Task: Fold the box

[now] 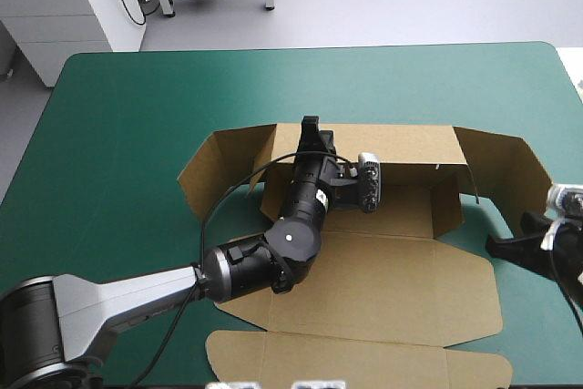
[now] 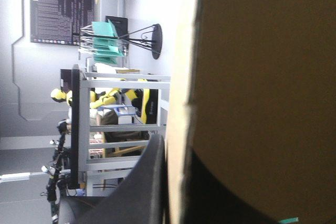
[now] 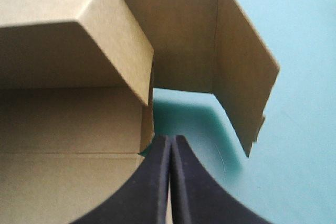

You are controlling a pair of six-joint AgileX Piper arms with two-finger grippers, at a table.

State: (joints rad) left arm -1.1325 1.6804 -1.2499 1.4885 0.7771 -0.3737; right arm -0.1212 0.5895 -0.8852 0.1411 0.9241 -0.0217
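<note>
Brown board of the box (image 1: 383, 289) lies in the middle of the teal-green desk (image 1: 118, 134), about half formed: the far wall and the two end flaps stand up, while the lid with its tuck flap lies flat toward the near edge. The left gripper (image 1: 311, 129) is clamped on the top edge of the far wall, and the right gripper (image 3: 170, 140), fingers pressed together and holding nothing, is just beside the box's right end. The end walls probably have to be tucked in yet.
</note>
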